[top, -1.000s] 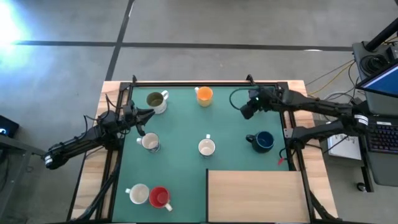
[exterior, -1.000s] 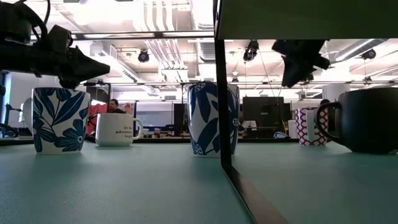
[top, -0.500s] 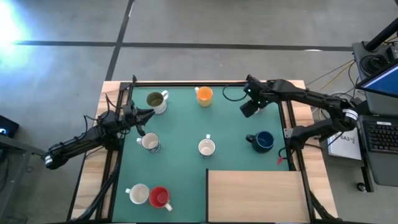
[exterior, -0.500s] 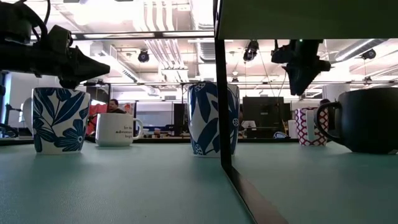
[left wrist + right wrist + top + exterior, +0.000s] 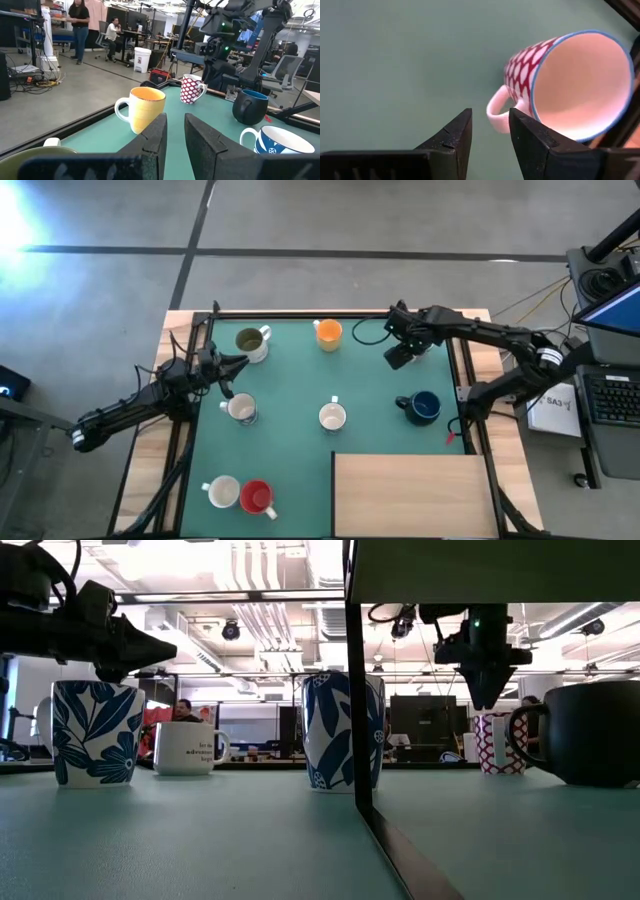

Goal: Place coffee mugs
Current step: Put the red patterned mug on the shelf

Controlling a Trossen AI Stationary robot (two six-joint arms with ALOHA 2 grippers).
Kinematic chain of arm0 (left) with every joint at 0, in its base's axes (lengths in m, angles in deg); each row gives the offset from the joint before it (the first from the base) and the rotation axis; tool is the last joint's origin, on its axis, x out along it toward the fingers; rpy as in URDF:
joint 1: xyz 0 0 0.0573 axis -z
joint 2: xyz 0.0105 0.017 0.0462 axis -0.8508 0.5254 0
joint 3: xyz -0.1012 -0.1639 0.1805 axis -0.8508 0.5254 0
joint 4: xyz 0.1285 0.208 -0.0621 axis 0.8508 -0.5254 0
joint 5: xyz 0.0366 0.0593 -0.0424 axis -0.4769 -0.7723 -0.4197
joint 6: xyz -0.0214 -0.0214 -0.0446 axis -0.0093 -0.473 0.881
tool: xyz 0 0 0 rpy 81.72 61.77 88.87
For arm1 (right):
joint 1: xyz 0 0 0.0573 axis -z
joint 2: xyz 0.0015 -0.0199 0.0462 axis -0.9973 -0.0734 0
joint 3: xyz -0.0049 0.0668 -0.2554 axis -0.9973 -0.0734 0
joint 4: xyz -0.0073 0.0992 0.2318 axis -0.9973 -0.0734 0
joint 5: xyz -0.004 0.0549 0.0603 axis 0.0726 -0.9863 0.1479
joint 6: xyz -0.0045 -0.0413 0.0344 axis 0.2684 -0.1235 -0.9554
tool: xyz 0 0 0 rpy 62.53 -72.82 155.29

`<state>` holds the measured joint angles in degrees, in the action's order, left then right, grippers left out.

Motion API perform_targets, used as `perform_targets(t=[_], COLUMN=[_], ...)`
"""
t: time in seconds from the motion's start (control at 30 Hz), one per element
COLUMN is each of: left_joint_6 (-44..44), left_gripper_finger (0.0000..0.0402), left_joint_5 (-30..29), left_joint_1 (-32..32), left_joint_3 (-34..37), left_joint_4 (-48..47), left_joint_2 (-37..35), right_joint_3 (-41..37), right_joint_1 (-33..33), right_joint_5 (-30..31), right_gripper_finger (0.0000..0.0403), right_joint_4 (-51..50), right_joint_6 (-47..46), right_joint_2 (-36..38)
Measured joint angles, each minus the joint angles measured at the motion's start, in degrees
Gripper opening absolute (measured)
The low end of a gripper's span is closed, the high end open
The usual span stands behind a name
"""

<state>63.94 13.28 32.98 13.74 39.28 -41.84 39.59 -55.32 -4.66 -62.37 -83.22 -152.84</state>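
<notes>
While the right claw [image 5: 397, 358] is held released above a red-patterned mug [image 5: 560, 85] at the high view's upper right, the handle is seen just beyond its fingertips [image 5: 457, 131]. Near the olive mug [image 5: 250, 342] at left, the left claw [image 5: 229, 364] is held slightly parted, empty.

Lettering, item 1: white mug [image 5: 187, 748] in the low view, standing on the bench [image 5: 200, 830] behind the leaf-patterned mug [image 5: 95, 732]. Dark print in several short lines on its side; it seems to be words, but too small to read.

Lettering, item 2: none legible on any other mug, on the arms, or in the room beyond.
</notes>
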Motion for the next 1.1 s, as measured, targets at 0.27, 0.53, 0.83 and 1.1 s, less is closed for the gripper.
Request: perform_targets(t=[0.27,0.53,0.83,1.1], left_joint_6=[0.0,0.0,0.0,0.0], left_gripper_finger=[0.0049,0.0049,0.0049,0.0049], left_joint_5=[0.0,0.0,0.0,0.0], left_joint_1=[0.0,0.0,0.0,0.0], left_joint_3=[0.0,0.0,0.0,0.0], left_joint_4=[0.0,0.0,0.0,0.0], left_joint_2=[0.0,0.0,0.0,0.0], right_joint_3=[4.1,1.7,1.2,1.7], right_joint_1=[0.2,3.6,6.9,8.4], right_joint_5=[8.7,2.7,3.2,2.0], right_gripper_finger=[0.0103,0.0104,0.0092,0.0035], right_joint_4=[-5.6,-3.9,1.1,3.7], right_joint_6=[0.8,3.1,6.9,9.9], right_joint_2=[0.1,-2.3,-9.1,-14.1])
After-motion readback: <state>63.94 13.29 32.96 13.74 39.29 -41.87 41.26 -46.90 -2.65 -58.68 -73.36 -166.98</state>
